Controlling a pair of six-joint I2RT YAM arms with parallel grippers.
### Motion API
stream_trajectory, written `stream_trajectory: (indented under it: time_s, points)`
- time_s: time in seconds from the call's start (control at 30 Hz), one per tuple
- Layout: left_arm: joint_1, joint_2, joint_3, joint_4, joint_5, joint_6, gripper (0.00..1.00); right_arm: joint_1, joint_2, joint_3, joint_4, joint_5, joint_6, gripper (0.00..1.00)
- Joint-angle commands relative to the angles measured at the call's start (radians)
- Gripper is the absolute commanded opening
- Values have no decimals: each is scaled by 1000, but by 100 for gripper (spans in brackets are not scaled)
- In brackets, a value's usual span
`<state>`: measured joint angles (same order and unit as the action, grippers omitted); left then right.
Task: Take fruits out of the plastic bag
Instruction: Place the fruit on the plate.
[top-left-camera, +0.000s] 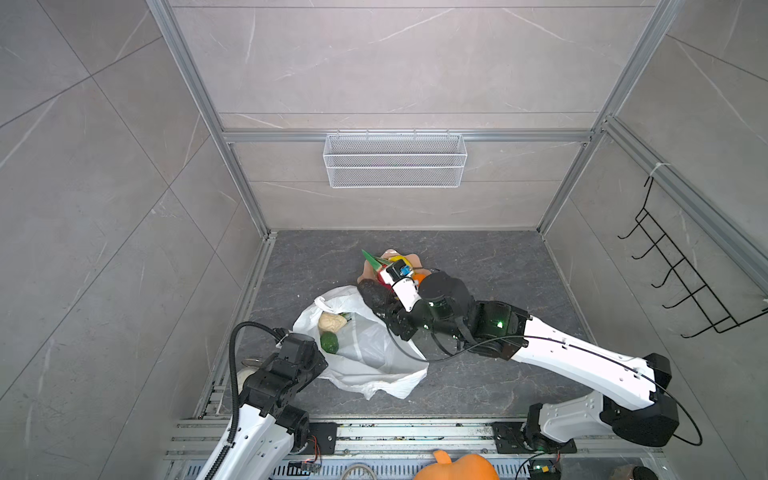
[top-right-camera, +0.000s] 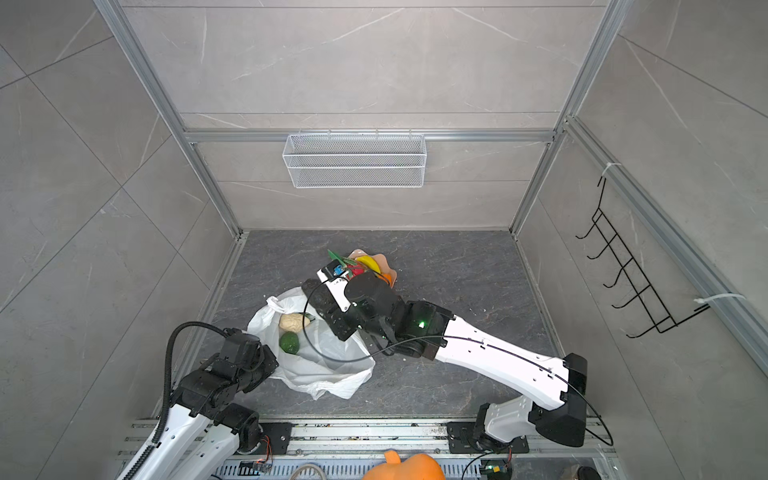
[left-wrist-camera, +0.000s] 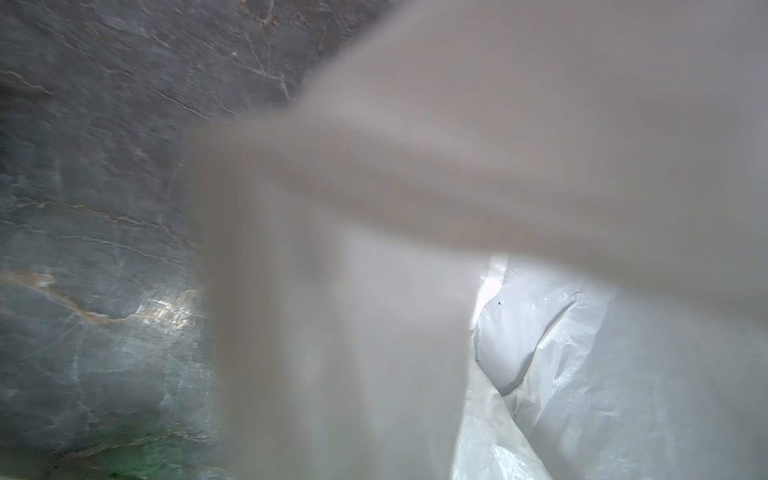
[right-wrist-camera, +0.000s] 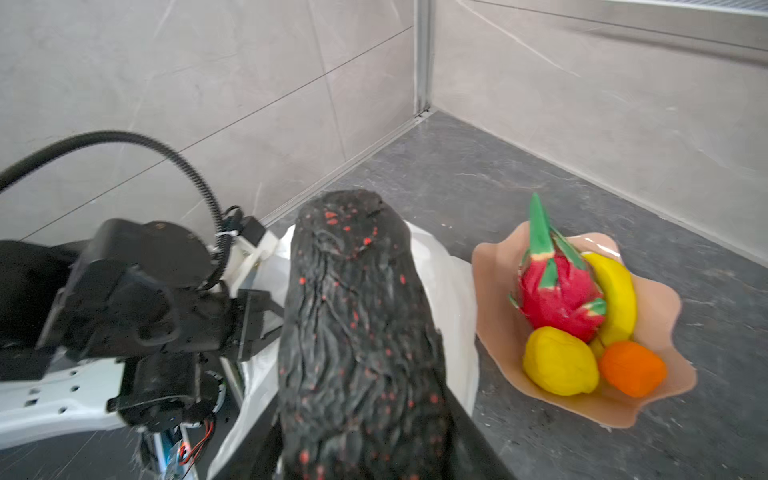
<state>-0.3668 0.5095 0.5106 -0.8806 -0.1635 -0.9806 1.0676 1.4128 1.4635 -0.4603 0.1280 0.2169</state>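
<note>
While pinching the plastic bag (top-left-camera: 374, 353) with the left gripper (right-wrist-camera: 257, 322) shut tight, leaving a beige fruit (top-left-camera: 330, 322) and a green fruit (top-left-camera: 329, 343) inside. Holding a black fruit (right-wrist-camera: 357, 332) in the right gripper (top-left-camera: 384, 307), between bag and bowl (right-wrist-camera: 494, 299). Already in the bowl: dragon fruit (right-wrist-camera: 557, 295), banana (right-wrist-camera: 615, 291), lemon (right-wrist-camera: 559, 361), orange (right-wrist-camera: 631, 368).

You've got a peach bowl (right-wrist-camera: 665, 307) toward the back of the dark bench (top-left-camera: 478, 266). A white wire basket (top-left-camera: 395, 160) hangs on the back wall and a black hook rack (top-left-camera: 685, 270) on the side wall. An orange pumpkin (top-left-camera: 461, 469) sits at the front edge.
</note>
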Motion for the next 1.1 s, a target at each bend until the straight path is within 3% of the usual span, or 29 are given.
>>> stream_trajectory:
  time_s: [0.0,0.13,0.43,0.7,1.07]
  points:
    - [-3,-77,31,-91,-118,-85,0,-103,93,20,-57,-2,-15,48]
    - [-4,-138,54,-139,-230,-124,0,-184,244,79,-48,-18,-25,46]
    - [-4,-186,89,-253,-401,-211,0,-254,529,198,1,-60,-7,44]
    - [-3,-162,83,-285,-444,-247,0,-281,721,365,-57,-62,-14,43]
    - [-4,-169,82,-278,-443,-237,0,-281,694,262,-33,-40,-26,45]
